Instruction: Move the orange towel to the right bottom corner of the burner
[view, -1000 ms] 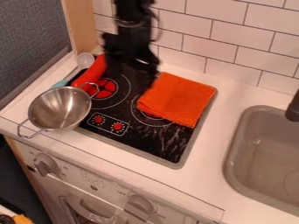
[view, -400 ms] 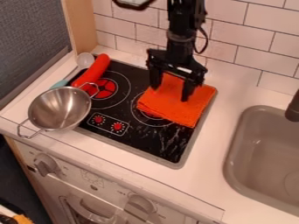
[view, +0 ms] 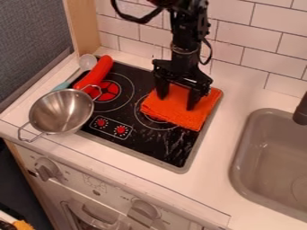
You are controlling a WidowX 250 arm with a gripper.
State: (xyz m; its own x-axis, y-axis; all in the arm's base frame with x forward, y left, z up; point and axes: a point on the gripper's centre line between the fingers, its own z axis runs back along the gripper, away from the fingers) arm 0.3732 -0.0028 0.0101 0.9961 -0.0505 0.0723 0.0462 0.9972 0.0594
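Note:
The gripper hangs over the orange towel, its two fingers apart with towel cloth visible between them. Whether the fingertips touch the cloth I cannot tell. The folded orange towel lies flat on the back right part of the black burner, covering part of the right ring. The burner's right bottom corner is bare black surface with white marks, in front of the towel.
A metal bowl stands over the burner's left edge. Behind it are a red sausage-shaped toy and a spoon. The sink is at the right, with a dark faucet. A tiled wall rises behind.
The arm has swung right from above the back of the burner to over the towel, then lowered a little. The gripper's fingers remain apart, and the towel has not visibly moved.

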